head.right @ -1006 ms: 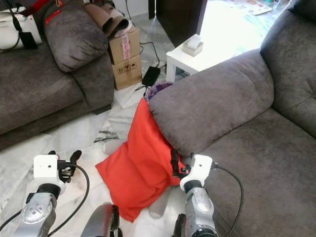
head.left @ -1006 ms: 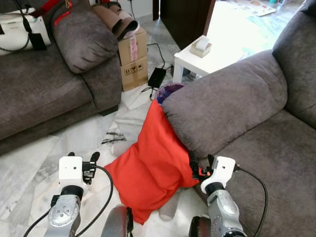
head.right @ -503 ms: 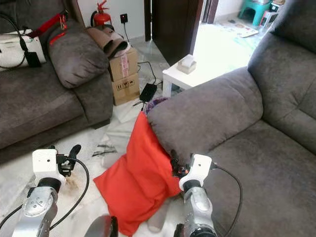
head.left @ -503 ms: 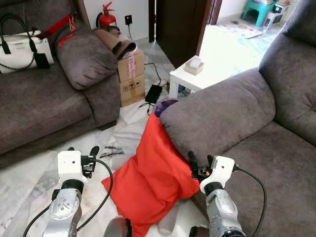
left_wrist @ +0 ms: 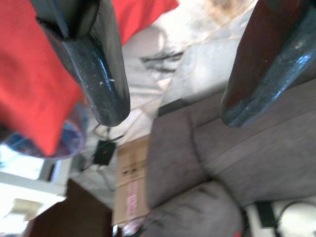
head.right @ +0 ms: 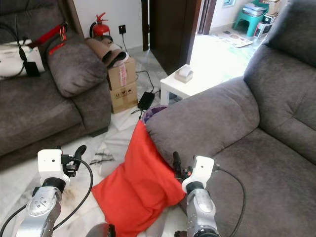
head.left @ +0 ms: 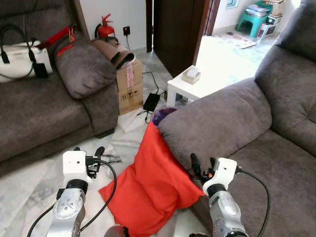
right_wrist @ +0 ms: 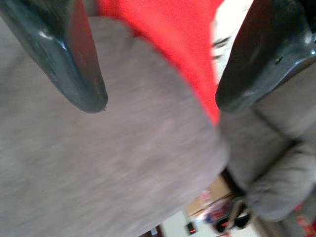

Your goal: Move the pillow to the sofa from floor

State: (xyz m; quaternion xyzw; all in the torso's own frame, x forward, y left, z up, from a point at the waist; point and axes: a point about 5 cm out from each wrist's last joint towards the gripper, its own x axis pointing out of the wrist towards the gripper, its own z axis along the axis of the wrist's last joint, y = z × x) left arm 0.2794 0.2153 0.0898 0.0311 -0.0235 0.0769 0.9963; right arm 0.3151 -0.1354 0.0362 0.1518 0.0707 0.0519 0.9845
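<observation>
— Pincer on the right (head.left: 202,165) is spread wide, gripping nothing, hovering at the lower corner of the grey sofa (head.left: 276,148) armrest, just beside the red pillow (head.left: 150,185). Left pincer (head.left: 88,154) is released too, raised over the marble floor (head.left: 29,177) a little to the pillow's left.

— So what's different from a second ago?

— The head has tipped up. More of the room is in sight now: the doorway, the fire extinguisher (head.left: 104,28) by the wall. Both arms sit at about the same height in the picture as before. The pillow hasn't budged; it's on the floor, leaning against the front of the armrest, its upper corner tucked just under the armrest's bulge.

— Meaning?

— Nothing of the job is done yet, I'd say. Neither pincer touches the cloth. From the right wrist I see red between the two fingers with grey upholstery across most of the view, so that arm looks lined up on the seam where pillow meets sofa.

— Anything in the way?

— The armrest itself overhangs the pillow's top, so lifting straight up could snag. There's a purple thing (head.left: 163,116) behind that top corner; I can't tell what it is. Further off stand a small white worktop (head.left: 197,86) with a little box, a cardboard carton (head.left: 129,84), a black power brick (head.left: 150,102) with its cable on the floor, and the other sofa (head.left: 44,108) carrying a white handbag (head.left: 19,54). None of those crowd the pillow.
</observation>
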